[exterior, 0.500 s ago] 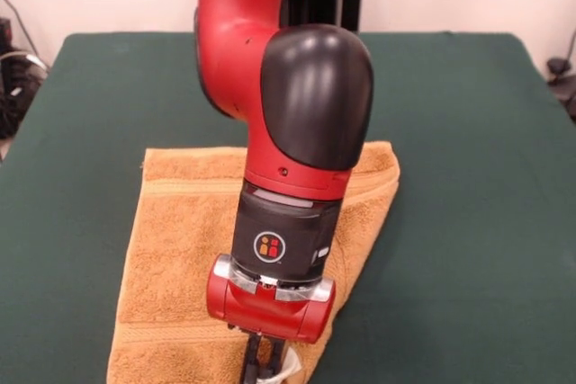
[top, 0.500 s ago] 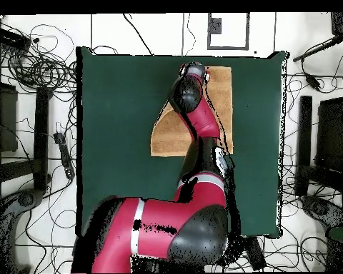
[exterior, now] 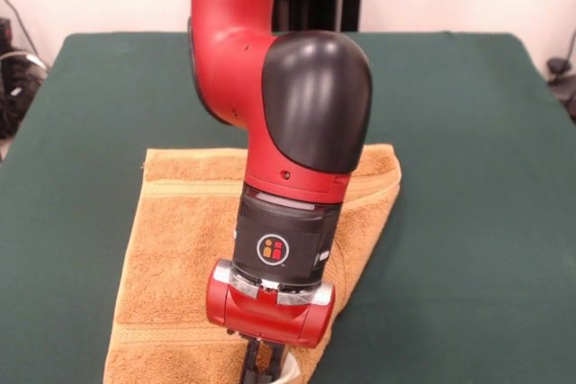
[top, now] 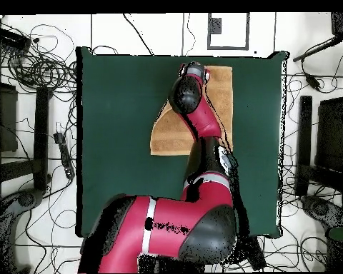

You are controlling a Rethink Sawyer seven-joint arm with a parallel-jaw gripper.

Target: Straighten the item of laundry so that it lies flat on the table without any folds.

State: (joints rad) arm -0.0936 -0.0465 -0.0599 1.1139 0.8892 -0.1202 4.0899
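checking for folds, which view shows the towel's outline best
The overhead view: the towel shows edge to edge on the table, with one corner slanted off, apparently folded, though the arm crosses its middle. The front view crops the towel at the picture's bottom edge, and the arm hides more.

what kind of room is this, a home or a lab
Most likely a robotics lab. The red arm reaches over a green table that carries only a towel, and loose cables and equipment stands cover the floor round the table.
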